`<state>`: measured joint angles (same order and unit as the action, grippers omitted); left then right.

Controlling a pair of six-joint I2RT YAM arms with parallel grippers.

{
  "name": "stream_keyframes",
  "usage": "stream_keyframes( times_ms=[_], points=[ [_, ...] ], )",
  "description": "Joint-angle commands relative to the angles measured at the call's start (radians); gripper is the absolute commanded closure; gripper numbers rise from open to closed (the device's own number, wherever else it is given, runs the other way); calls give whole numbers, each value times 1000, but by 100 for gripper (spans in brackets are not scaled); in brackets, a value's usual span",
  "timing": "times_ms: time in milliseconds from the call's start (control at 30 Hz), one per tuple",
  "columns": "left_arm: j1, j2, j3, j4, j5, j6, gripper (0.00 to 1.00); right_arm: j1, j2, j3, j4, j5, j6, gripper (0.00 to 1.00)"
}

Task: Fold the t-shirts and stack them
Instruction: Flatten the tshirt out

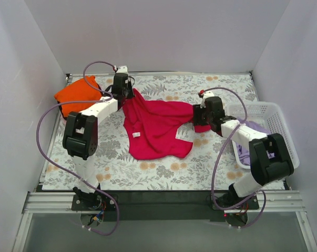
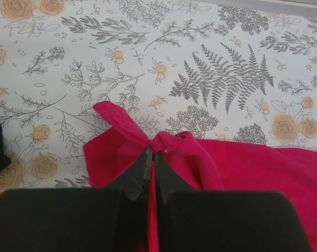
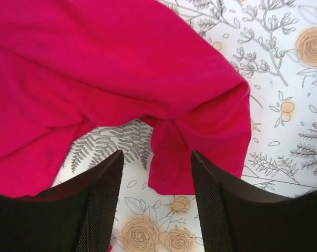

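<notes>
A crimson-magenta t-shirt (image 1: 155,128) lies crumpled across the middle of the floral table. My left gripper (image 1: 128,93) is shut on a bunched corner of the crimson-magenta t-shirt (image 2: 163,142) at its far left end. My right gripper (image 1: 200,114) stands open over the shirt's right sleeve (image 3: 200,152), and the sleeve's hem lies between the black fingers (image 3: 92,202) without being pinched. A bright orange t-shirt (image 1: 77,94) sits folded at the back left. Lavender cloth (image 1: 258,127) shows inside the basket.
A white lattice basket (image 1: 271,118) stands at the right edge, beside my right arm. White walls close in the table on three sides. The floral tablecloth (image 1: 163,173) shows bare in front of the shirt.
</notes>
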<state>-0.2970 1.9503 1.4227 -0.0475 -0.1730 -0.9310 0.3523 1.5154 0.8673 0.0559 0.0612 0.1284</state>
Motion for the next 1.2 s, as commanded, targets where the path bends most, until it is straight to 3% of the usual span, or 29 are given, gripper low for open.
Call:
stream_keyframes(
  times_ms=[0,433,533,667,833,1167],
  points=[
    [-2,-68,-25,11,-14,-6,100,10,46,-5,33,20,8,52],
    [-2,-132,-74,24,-16,-11,100,13,134,-1,-8,62,14,61],
    [-2,-155,-91,34,-20,-11,100,13,155,6,-13,49,13,70],
    [4,-185,-113,32,-34,-8,100,11,166,13,-14,29,10,98],
    [16,-266,-174,41,-65,-14,100,13,95,51,-42,38,-6,99],
    [33,-536,-281,74,-106,-23,100,13,-292,168,-172,189,-41,99]
  ],
)
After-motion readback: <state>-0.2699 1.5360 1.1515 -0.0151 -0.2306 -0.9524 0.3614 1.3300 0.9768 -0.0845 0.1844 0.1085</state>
